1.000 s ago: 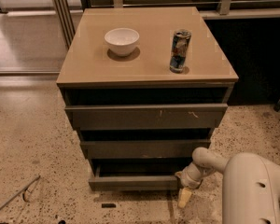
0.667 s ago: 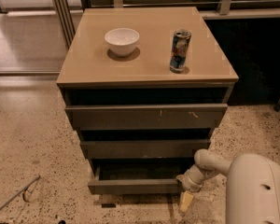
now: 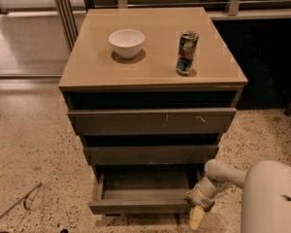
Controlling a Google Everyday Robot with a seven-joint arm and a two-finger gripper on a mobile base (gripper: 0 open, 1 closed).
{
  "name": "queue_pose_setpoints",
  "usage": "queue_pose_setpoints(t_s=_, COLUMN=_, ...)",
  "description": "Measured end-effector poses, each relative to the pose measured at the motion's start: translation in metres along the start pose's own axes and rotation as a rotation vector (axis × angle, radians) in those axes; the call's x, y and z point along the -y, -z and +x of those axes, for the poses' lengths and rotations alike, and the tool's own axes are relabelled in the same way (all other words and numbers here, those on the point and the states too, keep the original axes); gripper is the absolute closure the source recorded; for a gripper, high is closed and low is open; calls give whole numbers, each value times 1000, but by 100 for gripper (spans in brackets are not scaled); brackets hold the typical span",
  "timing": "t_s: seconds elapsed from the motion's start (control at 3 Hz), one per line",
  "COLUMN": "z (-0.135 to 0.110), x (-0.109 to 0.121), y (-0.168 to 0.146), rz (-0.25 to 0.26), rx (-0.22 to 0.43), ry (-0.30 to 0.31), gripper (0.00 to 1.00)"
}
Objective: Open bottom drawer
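The bottom drawer (image 3: 140, 206) is the lowest dark grey-brown front of the cabinet (image 3: 153, 76). It stands pulled out toward me, its empty inside showing. The middle front (image 3: 150, 155) and the scratched top front (image 3: 153, 122) are pushed in. My gripper (image 3: 198, 208) is at the drawer's front right corner, low near the floor, at the end of my white arm (image 3: 262, 193). A yellowish fingertip (image 3: 196, 219) points down just right of the drawer front.
A white bowl (image 3: 126, 42) and a tall can (image 3: 187, 52) stand on the beige cabinet top. Speckled floor surrounds the cabinet. A thin metal rod (image 3: 14, 204) lies on the floor at the lower left. A dark wall runs behind on the right.
The bottom drawer has slid further out toward me. My gripper has moved toward me with the drawer's right corner.
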State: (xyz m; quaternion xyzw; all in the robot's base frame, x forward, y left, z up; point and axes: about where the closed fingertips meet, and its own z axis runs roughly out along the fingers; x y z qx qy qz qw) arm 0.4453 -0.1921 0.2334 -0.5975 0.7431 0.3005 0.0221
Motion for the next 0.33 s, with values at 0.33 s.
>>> queue_pose_setpoints(t_s=0.33, z=0, x=0, y=0, rz=0, rx=0, ry=0, gripper=0)
